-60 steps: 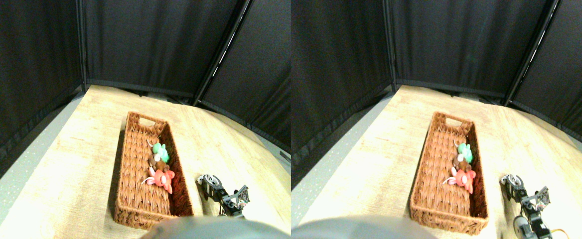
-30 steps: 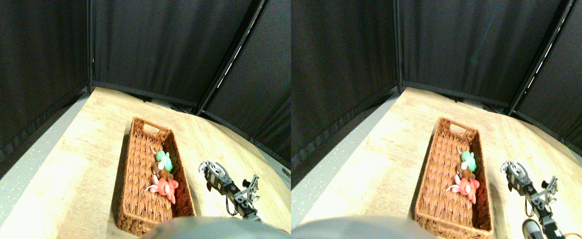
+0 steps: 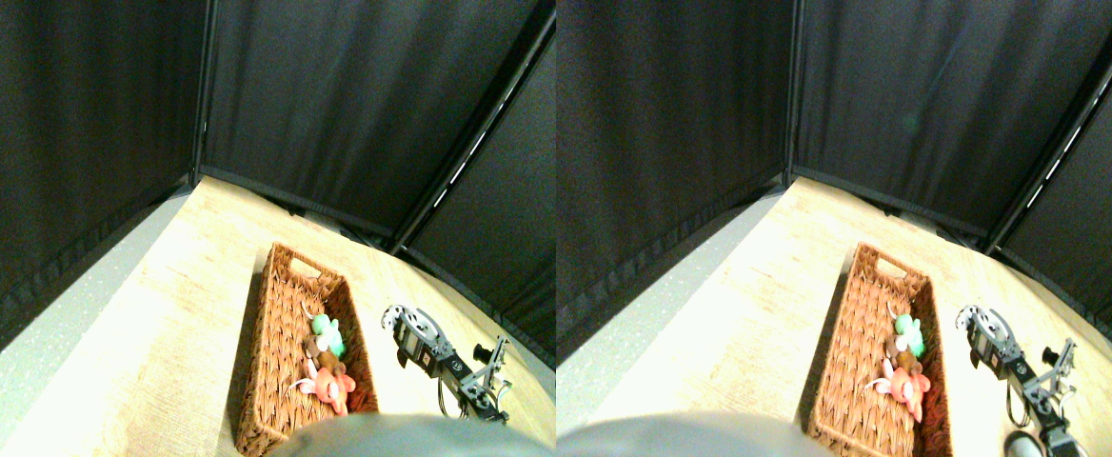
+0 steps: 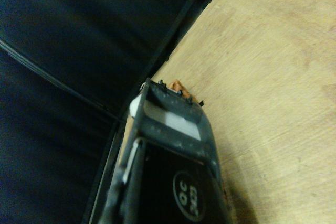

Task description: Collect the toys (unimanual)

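Observation:
Three toys lie in a row along the right inner side of the long brown wicker basket (image 3: 280,362): a green one (image 3: 329,333), a brown one (image 3: 325,360) and a red-pink one (image 3: 331,387). My right gripper (image 3: 400,317) hangs over the wooden table just right of the basket, outside it and about level with the green toy. Nothing shows in it. In the wrist view the dark jaw frame (image 4: 173,124) fills the lower middle, with a sliver of the orange-brown basket (image 4: 177,84) behind it.
The basket lies on a light wooden table (image 3: 185,314). Black curtain panels (image 3: 327,105) close in the table at the back and on both sides. A grey floor strip (image 3: 32,352) runs along the table's left edge.
The whole picture has shifted, so the camera has moved. Beside the basket, my gripper has gone from level with the red-pink toy to level with the green one. The toys have not moved.

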Controlling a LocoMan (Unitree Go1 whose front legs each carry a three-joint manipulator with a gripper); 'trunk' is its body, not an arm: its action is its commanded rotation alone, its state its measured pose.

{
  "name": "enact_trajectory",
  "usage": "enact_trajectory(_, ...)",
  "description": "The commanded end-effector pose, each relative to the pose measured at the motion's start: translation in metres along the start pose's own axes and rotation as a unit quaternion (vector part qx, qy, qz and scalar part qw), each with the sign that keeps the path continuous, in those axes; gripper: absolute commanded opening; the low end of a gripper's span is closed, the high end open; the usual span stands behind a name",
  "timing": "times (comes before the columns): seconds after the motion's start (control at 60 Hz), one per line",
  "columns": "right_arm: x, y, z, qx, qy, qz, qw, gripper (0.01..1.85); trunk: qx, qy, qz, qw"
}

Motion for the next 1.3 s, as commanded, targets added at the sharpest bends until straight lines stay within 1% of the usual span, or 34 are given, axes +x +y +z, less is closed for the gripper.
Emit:
enact_trajectory(0.017, 0.002, 0.010, -0.008, -0.011, 0.003, 0.033, 0.999, 0.08, -0.010, -0.0151, 0.024, 0.9996)
enact_trajectory(0.05, 0.004, 0.012, -0.010, -0.001, 0.004, 0.032, 0.999, 0.07, -0.012, -0.0159, 0.026, 0.9995)
enact_trajectory(0.083, 0.006, 0.015, -0.014, 0.014, 0.014, 0.031, 0.999, 0.06, -0.015, -0.0169, 0.029, 0.9993)
enact_trajectory(0.133, 0.010, 0.018, -0.018, 0.013, 0.025, 0.031, 0.999, 0.06, -0.018, -0.0179, 0.032, 0.9992)
enact_trajectory(0.2, 0.017, 0.022, -0.026, -0.015, 0.039, 0.037, 0.998, 0.09, -0.022, -0.0187, 0.035, 0.9990)
enact_trajectory(0.283, 0.022, 0.025, -0.034, -0.029, 0.054, 0.042, 0.997, 0.13, -0.026, -0.0200, 0.042, 0.9986)
enact_trajectory(0.383, 0.029, 0.027, -0.043, -0.028, 0.068, 0.050, 0.996, 0.14, -0.028, -0.0205, 0.047, 0.9983)
enact_trajectory(0.467, 0.034, 0.028, -0.050, -0.030, 0.067, 0.052, 0.996, 0.14, -0.030, -0.0193, 0.051, 0.9981)
enact_trajectory(0.567, 0.035, 0.027, -0.058, -0.011, 0.068, 0.040, 0.997, 0.11, -0.032, -0.0180, 0.056, 0.9978)
enact_trajectory(0.667, 0.037, 0.026, -0.067, -0.002, 0.071, 0.040, 0.997, 0.11, -0.031, -0.0166, 0.056, 0.9978)
enact_trajectory(0.7, 0.038, 0.025, -0.070, 0.005, 0.073, 0.043, 0.996, 0.08, -0.031, -0.0162, 0.056, 0.9978)
enact_trajectory(0.767, 0.036, 0.026, -0.073, -0.006, 0.083, 0.034, 0.996, 0.06, -0.031, -0.0152, 0.055, 0.9979)
enact_trajectory(0.8, 0.036, 0.026, -0.074, -0.018, 0.094, 0.027, 0.995, 0.25, -0.031, -0.0152, 0.055, 0.9979)
enact_trajectory(0.817, 0.035, 0.026, -0.074, -0.018, 0.099, 0.022, 0.995, 0.39, -0.031, -0.0152, 0.055, 0.9979)
enact_trajectory(0.833, 0.035, 0.026, -0.074, -0.018, 0.099, 0.022, 0.995, 0.39, -0.028, -0.0135, 0.053, 0.9981)
enact_trajectory(0.883, 0.033, 0.028, -0.073, -0.053, 0.110, 0.004, 0.992, 1.01, -0.027, -0.0132, 0.050, 0.9983)
enact_trajectory(0.9, 0.033, 0.028, -0.073, -0.053, 0.110, 0.004, 0.992, 1.01, -0.026, -0.0129, 0.050, 0.9983)
enact_trajectory(0.917, 0.033, 0.028, -0.073, -0.057, 0.116, -0.001, 0.992, 1.29, -0.025, -0.0125, 0.049, 0.9984)
enact_trajectory(0.933, 0.033, 0.028, -0.073, -0.057, 0.116, -0.001, 0.992, 1.29, -0.025, -0.0124, 0.048, 0.9984)
enact_trajectory(0.95, 0.032, 0.028, -0.072, -0.065, 0.118, 0.000, 0.991, 1.38, -0.023, -0.0118, 0.047, 0.9986)
enact_trajectory(0.967, 0.032, 0.028, -0.071, -0.067, 0.120, 0.000, 0.991, 1.43, -0.022, -0.0112, 0.046, 0.9986)
enact_trajectory(1.0, 0.031, 0.028, -0.069, -0.078, 0.116, 0.005, 0.990, 1.48, -0.020, -0.0102, 0.044, 0.9988)
enact_trajectory(1.067, 0.029, 0.027, -0.065, -0.089, 0.103, 0.007, 0.991, 1.47, -0.015, -0.0092, 0.038, 0.9991)
enact_trajectory(1.117, 0.029, 0.026, -0.061, -0.089, 0.093, 0.009, 0.992, 1.42, -0.011, -0.0075, 0.034, 0.9993)
enact_trajectory(1.133, 0.027, 0.025, -0.055, -0.075, 0.075, 0.006, 0.994, 1.36, -0.009, -0.0065, 0.031, 0.9995)
enact_trajectory(1.15, 0.027, 0.025, -0.055, -0.075, 0.075, 0.006, 0.994, 1.36, -0.008, -0.0063, 0.030, 0.9995)
enact_trajectory(1.183, 0.026, 0.023, -0.047, -0.079, 0.058, 0.007, 0.995, 1.32, -0.003, -0.0043, 0.025, 0.9997)
enact_trajectory(1.2, 0.026, 0.023, -0.047, -0.079, 0.058, 0.007, 0.995, 1.32, -0.001, -0.0039, 0.023, 0.9997)
enact_trajectory(1.217, 0.024, 0.019, -0.039, -0.077, 0.038, 0.011, 0.996, 1.20, 0.001, -0.0027, 0.020, 0.9998)
enact_trajectory(1.233, 0.024, 0.019, -0.039, -0.077, 0.038, 0.011, 0.996, 1.20, 0.004, -0.0014, 0.016, 0.9999)
enact_trajectory(1.3, 0.019, 0.011, -0.020, -0.056, -0.013, 0.011, 0.998, 0.95, 0.013, 0.0020, 0.005, 0.9999)
